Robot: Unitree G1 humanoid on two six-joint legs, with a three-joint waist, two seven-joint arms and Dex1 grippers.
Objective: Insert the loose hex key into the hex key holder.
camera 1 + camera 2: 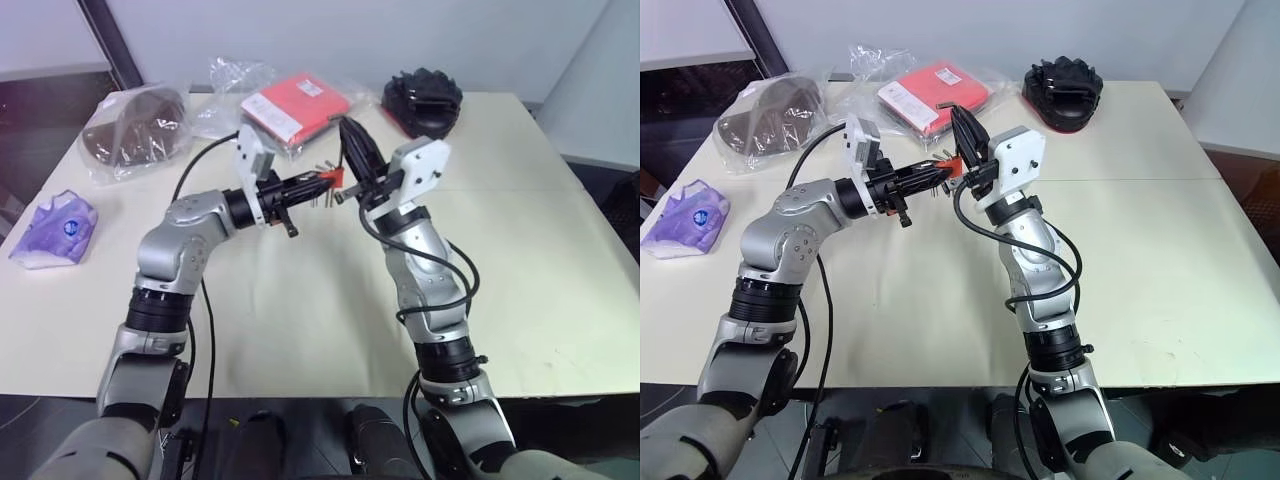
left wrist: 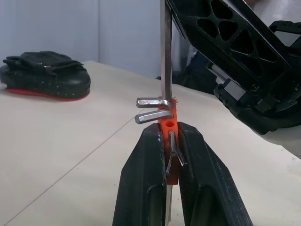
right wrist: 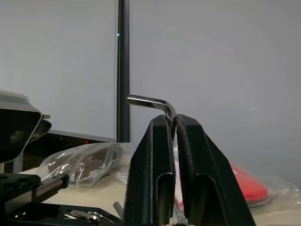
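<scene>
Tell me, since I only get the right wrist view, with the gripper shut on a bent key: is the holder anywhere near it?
Observer: Yes. The left gripper is shut on the orange holder and holds it in the air over the table.
Operator: Where does my key's long leg end?
Observer: The key reaches the end of the holder farthest from the left fingers. I can't tell whether it is in a hole.
Operator: Any free hole?
Observer: One empty hole shows, beside two short keys sticking out sideways.
</scene>
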